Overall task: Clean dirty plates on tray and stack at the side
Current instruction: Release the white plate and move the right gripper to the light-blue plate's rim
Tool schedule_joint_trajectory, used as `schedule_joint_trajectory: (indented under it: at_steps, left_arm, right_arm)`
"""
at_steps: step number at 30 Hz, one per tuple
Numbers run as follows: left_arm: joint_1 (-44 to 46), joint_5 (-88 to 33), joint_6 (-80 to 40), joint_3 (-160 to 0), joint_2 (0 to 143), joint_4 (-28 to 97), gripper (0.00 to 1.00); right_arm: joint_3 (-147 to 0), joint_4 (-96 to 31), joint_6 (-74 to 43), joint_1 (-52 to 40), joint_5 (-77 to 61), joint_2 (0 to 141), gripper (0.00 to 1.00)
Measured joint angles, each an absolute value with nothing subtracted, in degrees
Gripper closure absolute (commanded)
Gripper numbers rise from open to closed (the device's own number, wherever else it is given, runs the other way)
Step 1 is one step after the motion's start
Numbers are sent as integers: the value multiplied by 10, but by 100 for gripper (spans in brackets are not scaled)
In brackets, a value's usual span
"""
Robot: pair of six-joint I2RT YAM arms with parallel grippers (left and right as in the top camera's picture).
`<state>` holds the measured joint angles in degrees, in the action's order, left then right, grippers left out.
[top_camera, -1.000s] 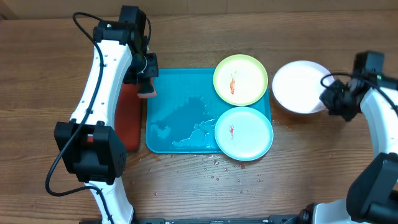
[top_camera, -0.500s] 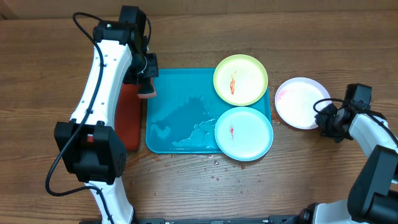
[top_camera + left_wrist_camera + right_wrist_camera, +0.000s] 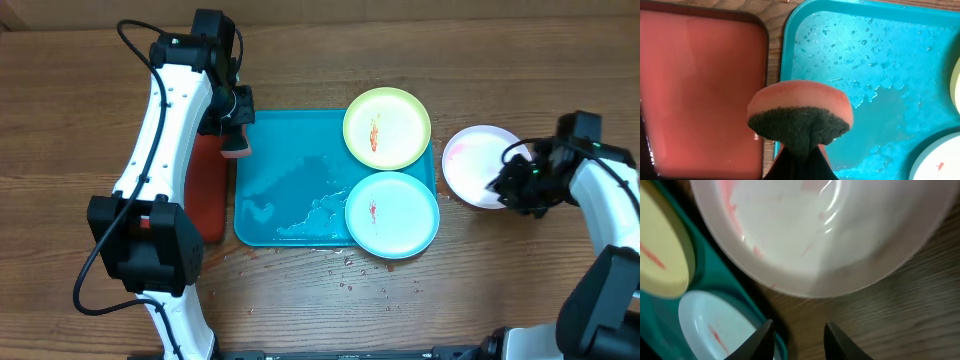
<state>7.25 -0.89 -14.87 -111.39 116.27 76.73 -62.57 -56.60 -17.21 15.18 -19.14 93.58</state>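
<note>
The cyan tray (image 3: 290, 185) is wet, with the yellow-green plate (image 3: 387, 128) at its far right corner and the mint-blue plate (image 3: 392, 214) at its near right; both carry red smears. The white plate (image 3: 474, 163) lies on the table right of the tray and shows pink smears in the right wrist view (image 3: 805, 235). My right gripper (image 3: 502, 186) is open and empty (image 3: 797, 327), at the plate's near edge over the wood. My left gripper (image 3: 236, 142) is shut on an orange sponge (image 3: 800, 112) with a dark scrub side, over the tray's left rim (image 3: 786, 60).
A narrow red tray (image 3: 207, 190) lies against the cyan tray's left side and also shows in the left wrist view (image 3: 700, 90). Water drops (image 3: 350, 265) dot the wood in front of the cyan tray. Bare wooden table lies around them.
The white plate came down onto the table right of the tray and was let go. My right gripper then shifted left at the plate's near edge. The left arm has not moved.
</note>
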Motion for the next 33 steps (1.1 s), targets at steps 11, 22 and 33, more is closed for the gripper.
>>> schedule_joint_trajectory:
  at_steps: [11,22,33]
  left_arm:
    - [72,-9,-149,-1114,1163,768,96]
    - [72,-9,-149,-1114,1163,775,96]
    - [72,-9,-149,-1114,1163,777,96]
  right_arm:
    - [-576,-556,-129,9,-190,936,65]
    - [-532,-521,-121,-43,-165,936,89]
    - [-532,-538,-122,-50,-168,936,96]
